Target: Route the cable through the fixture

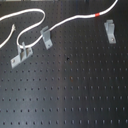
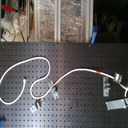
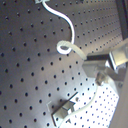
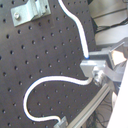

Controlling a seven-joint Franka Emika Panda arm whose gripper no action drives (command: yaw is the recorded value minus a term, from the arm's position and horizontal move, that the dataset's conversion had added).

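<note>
Along the counter's (image 1: 75,95) edge at the first exterior view's top, the cable (image 1: 70,21) lies slack on the black perforated surface. It curls in loose loops toward the first exterior view's left and rises toward the corner at that view's top right. Its red tape band (image 1: 98,15) sits on that rising stretch, not far from the lone fixture on that side.

In both wrist views the cable runs straight into the gripper (image 4: 94,67), and the jaws look closed on it, pinching the cord near one end. The contact is small and somewhat blurred, so I read this as a grip rather than a certainty.

By its look, the cord will handle as something very light and limp. It holds no shape of its own, sags into curves, and will trail behind whichever point is held. It is thin and smooth, so it could slide through a weak pinch or roll out of it. A firm hold close to the leading end seems the best place. That leaves only a short, controllable length to steer into a fixture, and the slack behind can follow. Pulling hard could snag a loop on a bracket.

Counted:
- **Cable:** one.
- **Red band:** one.
- **Metal fixtures:** three in the first exterior view. Two stand close together, the nearer fixture (image 1: 21,54) and the middle fixture (image 1: 45,36), and the right fixture (image 1: 109,30) stands well apart from them.
- **Unclear:** the second exterior view shows further grey metal at the counter's right edge that I cannot tell apart from the arm.
</note>
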